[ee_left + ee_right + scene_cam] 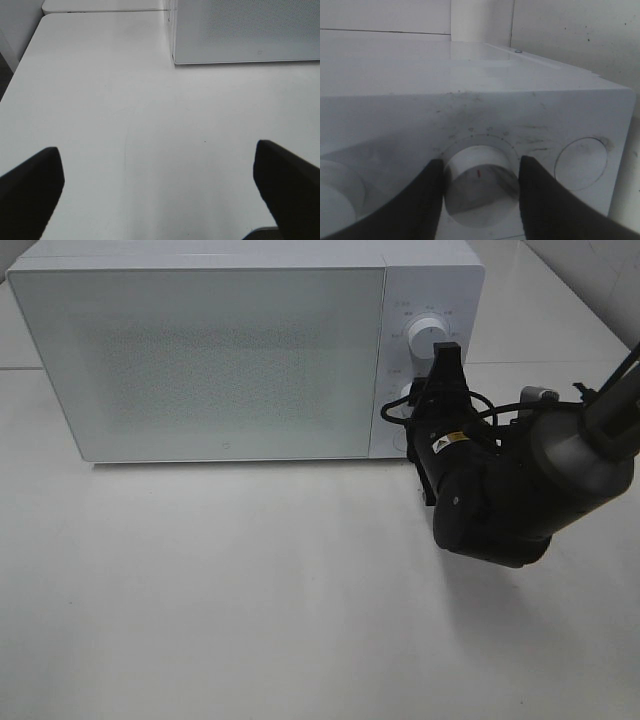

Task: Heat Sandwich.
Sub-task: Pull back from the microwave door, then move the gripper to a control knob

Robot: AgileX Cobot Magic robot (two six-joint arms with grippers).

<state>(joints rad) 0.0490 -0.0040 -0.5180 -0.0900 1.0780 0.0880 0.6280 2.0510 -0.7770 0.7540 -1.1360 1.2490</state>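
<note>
Overhead, your right gripper [415, 400] meets the lower dial [403, 398] of the closed white microwave [200, 360]. The sandwich shows in no view, so its look and its place relative to either gripper cannot be told.

From the left wrist, your left gripper [157, 192] stands wide apart, holding nothing, over white table [150, 100] running to the microwave's front edge.

From the right wrist, both fingers [420, 200] clamp the lower dial's sides.

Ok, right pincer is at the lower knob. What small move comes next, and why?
Probably twist the right pincer slightly to turn the lower knob. Its fingers sit against both sides of it, and the microwave door is closed. The sandwich is not in view, presumably inside.
</note>
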